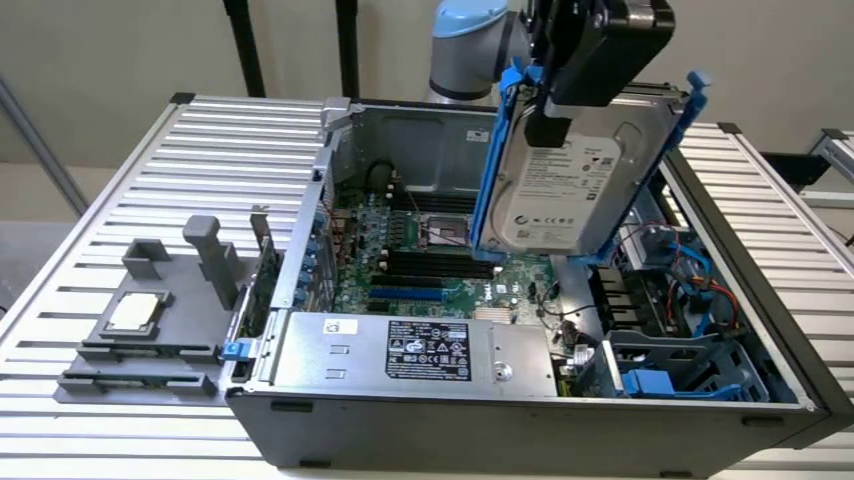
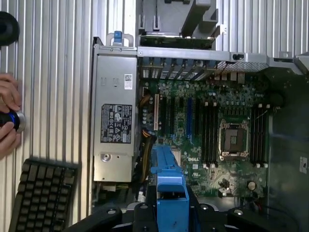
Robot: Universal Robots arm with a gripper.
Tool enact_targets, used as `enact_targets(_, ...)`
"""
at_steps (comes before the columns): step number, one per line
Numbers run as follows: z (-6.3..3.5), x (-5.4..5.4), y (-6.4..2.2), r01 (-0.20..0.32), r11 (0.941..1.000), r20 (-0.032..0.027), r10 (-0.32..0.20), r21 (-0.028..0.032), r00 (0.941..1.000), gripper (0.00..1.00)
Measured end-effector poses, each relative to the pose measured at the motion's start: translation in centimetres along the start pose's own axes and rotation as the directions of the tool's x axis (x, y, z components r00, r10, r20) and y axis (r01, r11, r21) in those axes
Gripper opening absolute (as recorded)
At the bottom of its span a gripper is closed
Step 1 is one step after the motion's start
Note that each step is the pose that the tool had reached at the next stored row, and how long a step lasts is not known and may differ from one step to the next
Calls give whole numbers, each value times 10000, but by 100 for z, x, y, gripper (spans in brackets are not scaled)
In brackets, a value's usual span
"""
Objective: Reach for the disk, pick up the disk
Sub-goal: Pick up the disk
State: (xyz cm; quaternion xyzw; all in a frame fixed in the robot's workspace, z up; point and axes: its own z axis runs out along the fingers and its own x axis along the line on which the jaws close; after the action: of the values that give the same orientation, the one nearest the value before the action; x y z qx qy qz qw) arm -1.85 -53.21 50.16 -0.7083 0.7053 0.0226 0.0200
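The disk (image 1: 571, 190), a silver-grey hard drive with a white label and blue carrier rails, hangs upright and slightly tilted above the open computer case (image 1: 534, 420). It is clear of the case, over the motherboard and the drive bays. My black gripper (image 1: 550, 112) comes down from above and is shut on the disk's upper part, one finger lying across the labelled face. In the wrist view the blue rail of the disk (image 2: 169, 186) sticks out between the gripper's jaws (image 2: 169, 215), with the motherboard (image 2: 212, 130) far below.
A silver power supply box (image 1: 400, 350) with a black label lies along the case's front. Blue drive bays (image 1: 667, 375) sit at the exterior view's right. A grey fixture with a small square chip (image 1: 138, 313) stands on the slatted table. A person's hand (image 2: 7, 116) and a keyboard (image 2: 41, 195) are beside the case.
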Motion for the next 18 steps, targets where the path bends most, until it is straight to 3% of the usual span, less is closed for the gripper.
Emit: enact_targets(18, -20, 300, -814, 1, 10000, 46, -1, 0, 10000, 33)
